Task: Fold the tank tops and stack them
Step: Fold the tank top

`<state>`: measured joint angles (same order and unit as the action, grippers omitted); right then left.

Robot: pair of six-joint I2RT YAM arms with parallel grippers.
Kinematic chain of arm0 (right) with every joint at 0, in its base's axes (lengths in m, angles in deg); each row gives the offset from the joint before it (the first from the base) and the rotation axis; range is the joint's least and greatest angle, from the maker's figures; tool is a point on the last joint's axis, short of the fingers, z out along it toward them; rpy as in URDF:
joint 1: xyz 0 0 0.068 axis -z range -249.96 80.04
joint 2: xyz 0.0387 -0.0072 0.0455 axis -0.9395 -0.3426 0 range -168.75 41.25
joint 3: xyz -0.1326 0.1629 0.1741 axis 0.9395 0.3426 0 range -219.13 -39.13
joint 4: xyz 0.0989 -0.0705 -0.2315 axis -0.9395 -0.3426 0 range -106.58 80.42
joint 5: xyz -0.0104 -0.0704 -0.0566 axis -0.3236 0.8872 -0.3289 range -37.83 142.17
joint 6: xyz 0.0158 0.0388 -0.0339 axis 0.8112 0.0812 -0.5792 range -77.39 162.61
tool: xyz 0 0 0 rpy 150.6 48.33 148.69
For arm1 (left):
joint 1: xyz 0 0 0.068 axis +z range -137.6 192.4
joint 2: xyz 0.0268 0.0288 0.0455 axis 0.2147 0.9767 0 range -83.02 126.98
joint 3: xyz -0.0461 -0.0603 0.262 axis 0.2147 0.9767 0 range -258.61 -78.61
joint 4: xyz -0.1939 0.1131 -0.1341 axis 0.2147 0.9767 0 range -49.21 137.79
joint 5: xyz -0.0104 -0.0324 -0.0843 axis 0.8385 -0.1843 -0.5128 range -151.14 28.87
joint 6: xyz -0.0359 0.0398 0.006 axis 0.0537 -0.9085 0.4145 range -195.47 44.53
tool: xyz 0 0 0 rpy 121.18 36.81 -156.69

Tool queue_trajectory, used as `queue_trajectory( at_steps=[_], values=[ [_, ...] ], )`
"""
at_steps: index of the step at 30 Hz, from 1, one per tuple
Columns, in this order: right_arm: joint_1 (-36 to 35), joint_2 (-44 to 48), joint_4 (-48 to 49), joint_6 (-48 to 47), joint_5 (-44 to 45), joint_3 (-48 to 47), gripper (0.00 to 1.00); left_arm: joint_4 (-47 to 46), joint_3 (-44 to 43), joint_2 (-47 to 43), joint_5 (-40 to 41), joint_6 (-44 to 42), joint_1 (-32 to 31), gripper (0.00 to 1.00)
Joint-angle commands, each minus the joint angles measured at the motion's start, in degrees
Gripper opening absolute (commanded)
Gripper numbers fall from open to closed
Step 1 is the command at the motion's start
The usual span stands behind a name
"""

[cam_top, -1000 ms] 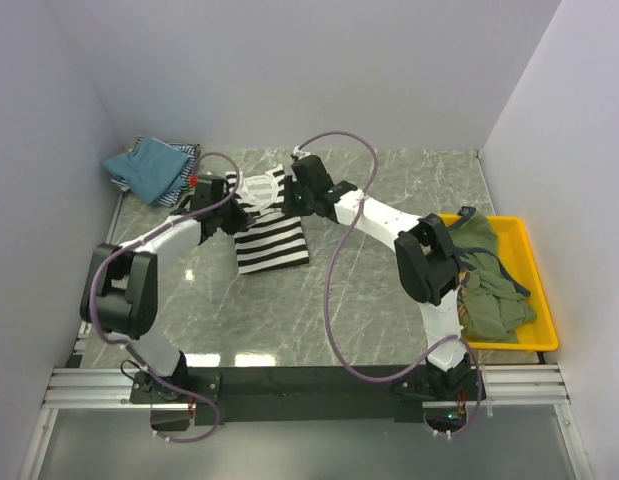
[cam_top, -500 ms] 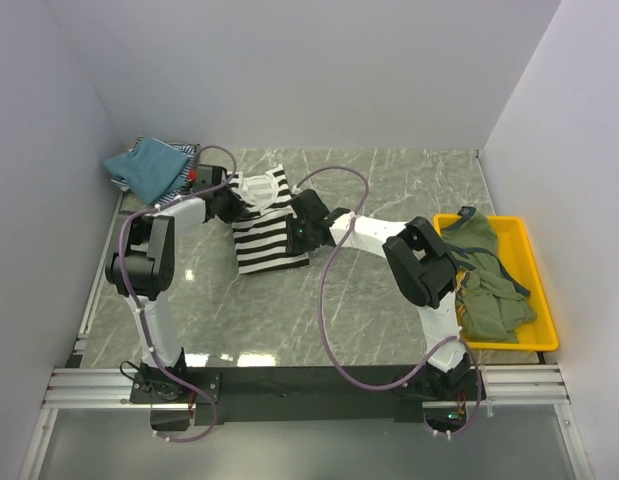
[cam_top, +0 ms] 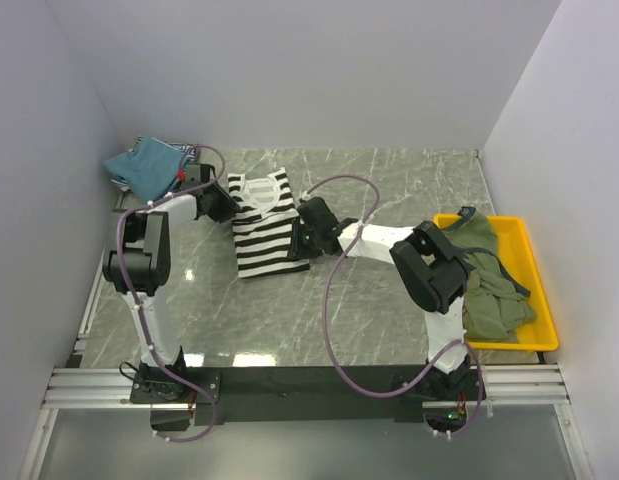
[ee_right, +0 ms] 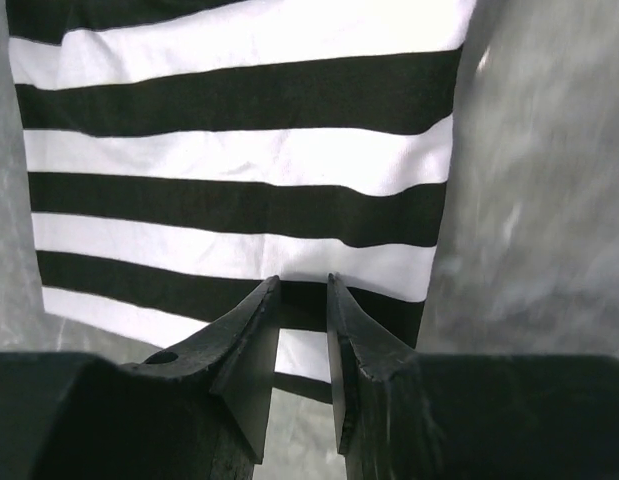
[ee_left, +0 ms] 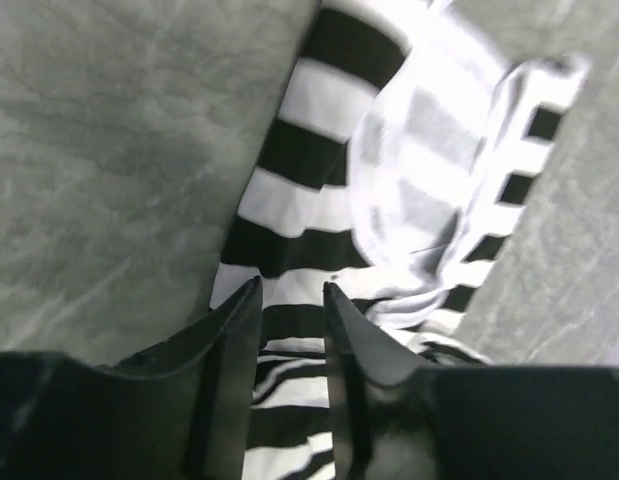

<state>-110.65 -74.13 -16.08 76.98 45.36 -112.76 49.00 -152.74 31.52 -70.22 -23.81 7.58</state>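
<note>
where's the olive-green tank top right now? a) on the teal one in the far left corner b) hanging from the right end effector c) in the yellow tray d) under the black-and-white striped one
C: the olive-green tank top lies bunched in the yellow tray, apart from the other tops.

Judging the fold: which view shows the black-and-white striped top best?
Top external: nearly the whole black-and-white striped top shows. Left wrist shows only its neckline end; right wrist only its lower half.

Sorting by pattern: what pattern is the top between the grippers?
The tank top has bold black-and-white stripes; right wrist view.
</note>
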Motion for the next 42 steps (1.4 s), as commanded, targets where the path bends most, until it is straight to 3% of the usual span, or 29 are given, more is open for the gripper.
queue_trajectory(
  at_steps=[1,7,11,18,22,26,31,35,42],
  values=[
    [-3.2,3.6,-1.3,5.3,-0.8,5.9,0.33,1.2,-1.9,-8.5,2.8,-1.9,0.2,0.38],
    [-13.3,7.3,5.4,14.4,-1.6,12.5,0.34,2.4,6.4,-19.5,2.6,-0.3,0.2,0.39],
    [-20.6,4.6,3.2,14.3,1.3,3.4,0.34,4.9,13.6,-28.8,6.2,-0.6,0.4,0.4],
    [-12.1,6.7,-1.0,5.4,1.3,-1.1,0.38,7.2,29.7,-46.3,5.1,4.6,0.8,0.41],
    [-10.0,3.7,-3.3,-1.4,-0.3,-6.9,0.4,5.8,40.4,-54.8,2.4,10.5,0.4,0.33],
    [-9.9,-0.4,-5.5,-7.6,3.7,-14.7,0.4,6.0,48.1,-62.2,1.4,12.9,-3.1,0.28],
    [-9.9,-7.2,-6.2,-15.7,3.2,-22.2,0.4,2.7,51.1,-61.5,0.7,15.8,-8.0,0.22],
    [-9.7,-13.3,-12.3,-18.4,3.6,-31.8,0.41,1.6,50.3,-56.5,1.2,17.2,-11.5,0.21],
    [-9.4,-18.5,-13.7,-21.0,5.6,-37.0,0.44,1.7,49.9,-51.6,2.1,18.4,-12.1,0.21]
  ],
)
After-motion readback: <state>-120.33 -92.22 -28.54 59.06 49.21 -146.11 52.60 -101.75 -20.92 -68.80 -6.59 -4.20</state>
